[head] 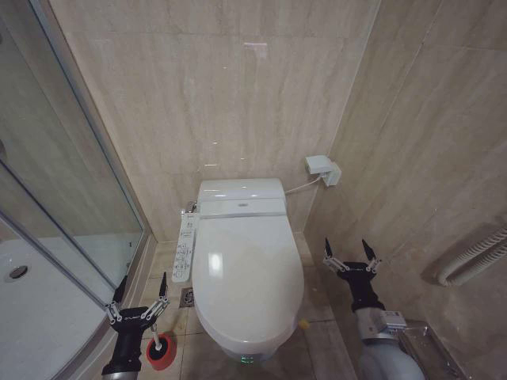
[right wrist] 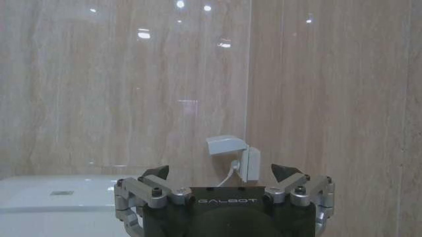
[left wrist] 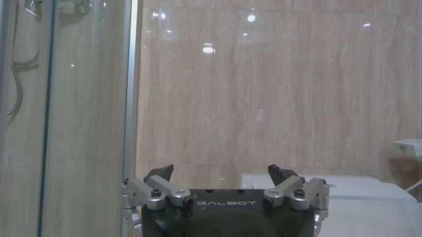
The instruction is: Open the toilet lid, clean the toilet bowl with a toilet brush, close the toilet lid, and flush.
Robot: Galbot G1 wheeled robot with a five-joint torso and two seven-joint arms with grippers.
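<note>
Head view, lower centre of frame: toilet lid (head: 247,277) is down flat over the seat, so the toilet bowl beneath is hidden. First step, lifting the lid, looks not yet done.

Lower left corner: left gripper (head: 138,297) hangs beside the toilet, jaws spread wide and holding nothing, fingers pointing up-frame toward the back wall. Just below it a round red cup holder (head: 161,351) sits on the floor, partly hidden by the arm; the toilet brush should be in it, and I can make out the white handle.

Lower right: right gripper (head: 351,260) is poised on the other side of the toilet near the side wall, jaws likewise wide apart and empty. The two grippers flank the lid, apart from it, which reads as a ready stance.

Left of the lid, a long white button panel (head: 184,247) runs along the toilet's edge. Glass shower door (head: 71,182) fills the left of the frame. A white wall box (head: 322,169) with a cable sits at centre right, behind the tank (head: 240,197).
</note>
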